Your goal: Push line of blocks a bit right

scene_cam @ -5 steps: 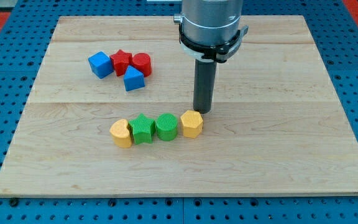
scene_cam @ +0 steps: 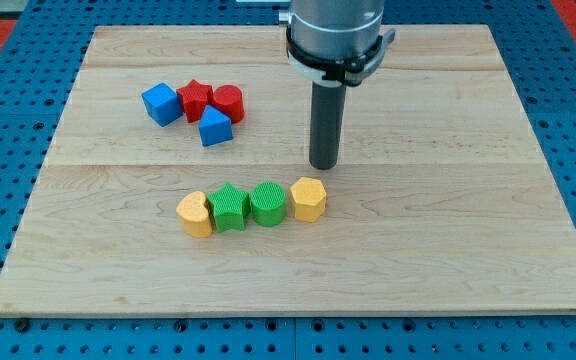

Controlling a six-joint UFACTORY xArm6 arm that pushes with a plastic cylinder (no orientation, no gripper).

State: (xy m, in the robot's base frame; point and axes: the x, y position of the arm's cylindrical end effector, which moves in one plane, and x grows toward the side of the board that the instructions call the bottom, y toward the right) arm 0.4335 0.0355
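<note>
A line of blocks lies low on the wooden board: a yellow heart-shaped block, a green star block, a green round block and a yellow hexagonal block, left to right, touching or nearly so. My tip stands just above the yellow hexagonal block, toward the view's top, apart from it by a small gap.
A second cluster sits at the upper left: a blue cube, a red star block, a red round block and a blue wedge-like block.
My tip has moved a little toward the view's top, away from the yellow hexagonal block. The blocks have not moved.
</note>
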